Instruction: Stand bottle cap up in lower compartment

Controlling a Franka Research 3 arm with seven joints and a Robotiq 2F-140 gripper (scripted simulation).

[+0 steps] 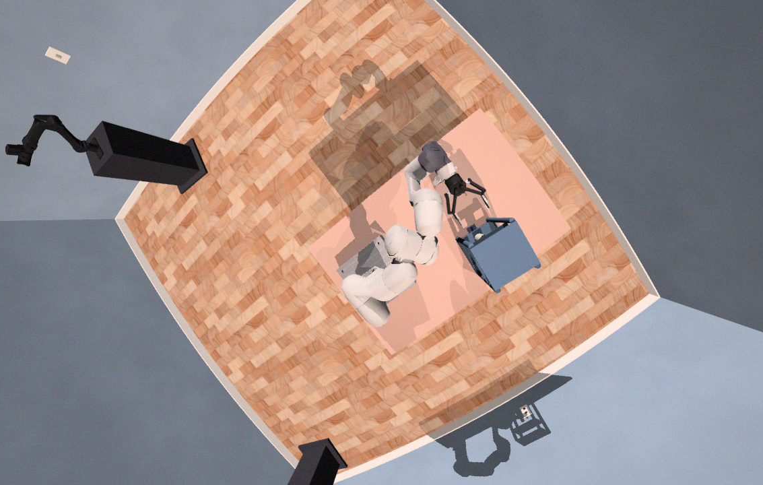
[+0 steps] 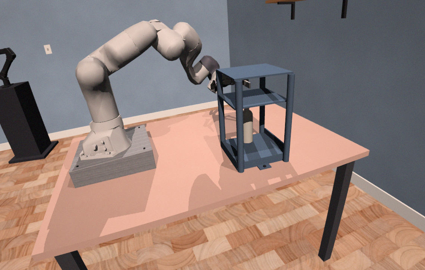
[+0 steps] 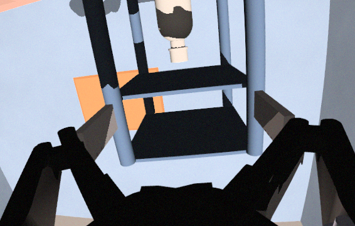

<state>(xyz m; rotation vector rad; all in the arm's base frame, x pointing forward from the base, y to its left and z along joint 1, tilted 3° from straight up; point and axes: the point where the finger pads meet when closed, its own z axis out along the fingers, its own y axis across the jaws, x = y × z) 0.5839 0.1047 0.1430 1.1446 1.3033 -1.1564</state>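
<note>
The bottle (image 1: 479, 236) (image 2: 247, 129) (image 3: 175, 22), dark above and cream below with a pale cap, stands in the lower compartment of the blue shelving unit (image 1: 504, 256) (image 2: 289, 117) (image 3: 255, 63). It looks upright, cap up; the wrist view shows it upside down. Its base appears to rest on the compartment floor, behind the front edge; the lip is too small to make out. My gripper (image 1: 472, 213) (image 3: 183, 110) is wide open and empty, in front of the unit at about the height of the upper compartment. In the exterior view the unit partly hides it.
The unit's middle shelf (image 2: 257, 97) (image 3: 180, 80) lies above the bottle. The front posts stand close to the lines of my spread fingertips in the wrist view. The pink table (image 1: 528, 180) (image 2: 180, 154) carries the unit and the arm's grey base block (image 2: 113, 173).
</note>
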